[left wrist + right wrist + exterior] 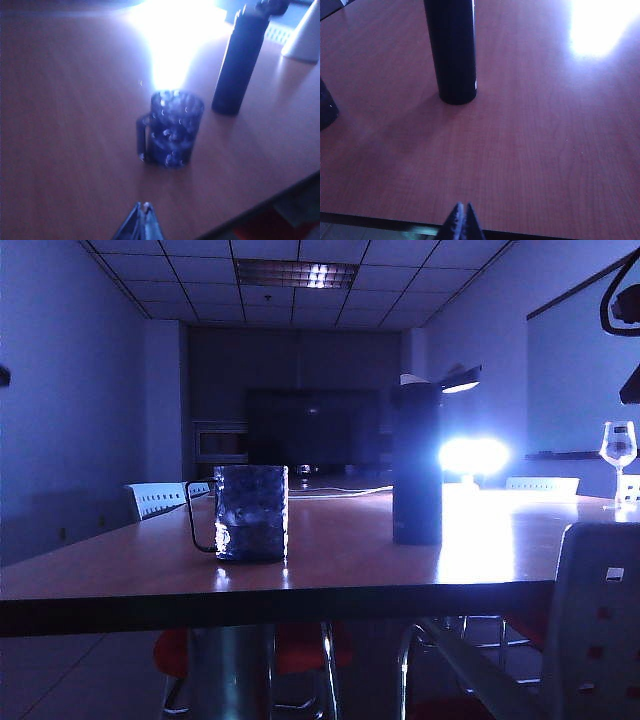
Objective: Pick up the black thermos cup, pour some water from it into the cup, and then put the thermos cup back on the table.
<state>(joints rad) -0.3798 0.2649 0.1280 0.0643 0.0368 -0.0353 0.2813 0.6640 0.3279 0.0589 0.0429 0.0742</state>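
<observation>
Black thermos cup stands upright on the worktop, to the right of the middle in the exterior view, with its flip lid raised and tilted open at the top. A strong white glare sits on the far side of the worktop just beside it. The cup, a clear dimpled glass mug, stands to the left of the thermos cup and a little nearer to the front edge; the two are apart and do not touch. Its thin loop handle points to the left in this view. A stemmed wine glass is at the far right, well apart from both.

The left pincer is clenched, its two tips pressed together and holding nothing. It hangs over the near part of the worktop, with the cup standing ahead of it at some distance. The thermos cup is farther away, behind the mug and off to one side.

The right pincer is also clenched and holds nothing. It hangs above the front edge of the worktop. The thermos cup stands ahead of it, well apart, and only its lower body shows in this view, with its base resting flat on the wood. No pincer touches the thermos cup or the mug. In the exterior view I cannot see either pincer.
</observation>
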